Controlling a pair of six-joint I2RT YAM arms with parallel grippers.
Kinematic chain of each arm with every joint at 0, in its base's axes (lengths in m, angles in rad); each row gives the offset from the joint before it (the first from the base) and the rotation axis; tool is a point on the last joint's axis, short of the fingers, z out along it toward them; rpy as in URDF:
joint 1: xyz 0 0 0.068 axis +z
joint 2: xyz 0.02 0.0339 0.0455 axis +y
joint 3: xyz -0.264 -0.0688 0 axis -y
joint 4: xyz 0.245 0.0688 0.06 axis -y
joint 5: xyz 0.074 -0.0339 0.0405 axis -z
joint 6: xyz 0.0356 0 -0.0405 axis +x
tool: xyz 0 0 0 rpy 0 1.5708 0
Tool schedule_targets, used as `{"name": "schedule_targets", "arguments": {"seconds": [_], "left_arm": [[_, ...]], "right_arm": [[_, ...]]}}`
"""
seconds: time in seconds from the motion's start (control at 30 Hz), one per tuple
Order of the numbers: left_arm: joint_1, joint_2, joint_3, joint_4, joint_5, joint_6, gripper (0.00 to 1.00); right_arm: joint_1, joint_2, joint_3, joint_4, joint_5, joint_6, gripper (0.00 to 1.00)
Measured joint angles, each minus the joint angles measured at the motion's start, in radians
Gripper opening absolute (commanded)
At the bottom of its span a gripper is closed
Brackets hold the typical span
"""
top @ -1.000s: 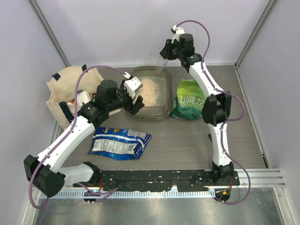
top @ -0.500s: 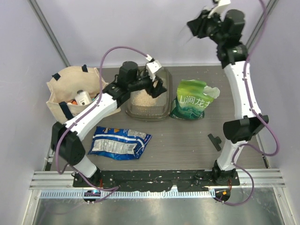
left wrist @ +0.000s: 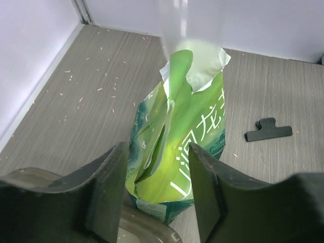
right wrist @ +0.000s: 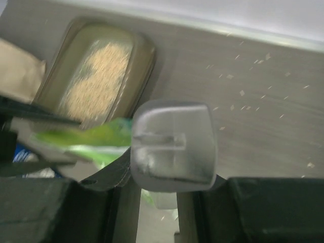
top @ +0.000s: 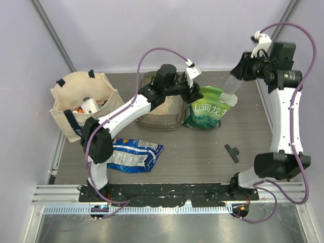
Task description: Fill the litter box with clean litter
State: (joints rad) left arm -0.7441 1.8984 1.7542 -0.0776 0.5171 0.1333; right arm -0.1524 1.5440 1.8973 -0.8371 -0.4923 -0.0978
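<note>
The smoky translucent litter box [top: 159, 124] sits at the back centre with a heap of tan clean litter [top: 163, 106] in it; both show in the right wrist view, box [right wrist: 139, 55] and litter [right wrist: 96, 76]. My left gripper [top: 194, 95] is open, its jaws either side of the green-and-white bag [left wrist: 177, 136] without touching it, just past the box rim [left wrist: 152, 230]. My right gripper [top: 244, 75] is shut on a translucent scoop [top: 232, 86], held at the bag's open top [top: 223, 96]. The scoop [right wrist: 174, 147] is at the centre of the right wrist view.
A beige tote bag [top: 76, 101] with a bottle stands at the left. A blue crinkly packet [top: 129, 154] lies front left. A black clip [top: 233, 152] lies right of centre, also in the left wrist view [left wrist: 268, 130]. Walls close in at the back and sides.
My left arm swung from the box's left side across it to the green bag. My right arm carried the scoop from over the box, up and right, then down to the bag's mouth.
</note>
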Motion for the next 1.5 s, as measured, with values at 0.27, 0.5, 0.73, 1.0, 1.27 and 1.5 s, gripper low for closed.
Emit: {"name": "schedule_targets", "arguments": {"seconds": [0.27,0.5,0.73,1.0,1.27,1.5], "left_arm": [[0.000,0.008,0.000,0.010,0.014,-0.025,0.05],[0.000,0.008,-0.007,0.015,0.048,-0.035,0.00],[0.000,0.000,-0.025,0.028,0.064,-0.117,0.00],[-0.004,-0.009,-0.037,0.037,0.052,-0.254,0.00],[-0.006,-0.009,-0.044,0.050,0.026,-0.341,0.00],[-0.010,-0.009,-0.050,0.053,0.006,-0.358,0.00]], "right_arm": [[0.011,-0.130,-0.180,-0.030,-0.039,-0.065,0.01],[0.011,-0.129,-0.249,-0.007,-0.037,-0.108,0.01],[0.053,-0.167,-0.427,0.146,0.059,-0.077,0.01],[0.159,-0.323,-0.737,0.390,0.302,0.085,0.01],[0.193,-0.370,-0.863,0.541,0.448,0.219,0.01],[0.213,-0.388,-0.988,0.669,0.462,0.253,0.01]]}}
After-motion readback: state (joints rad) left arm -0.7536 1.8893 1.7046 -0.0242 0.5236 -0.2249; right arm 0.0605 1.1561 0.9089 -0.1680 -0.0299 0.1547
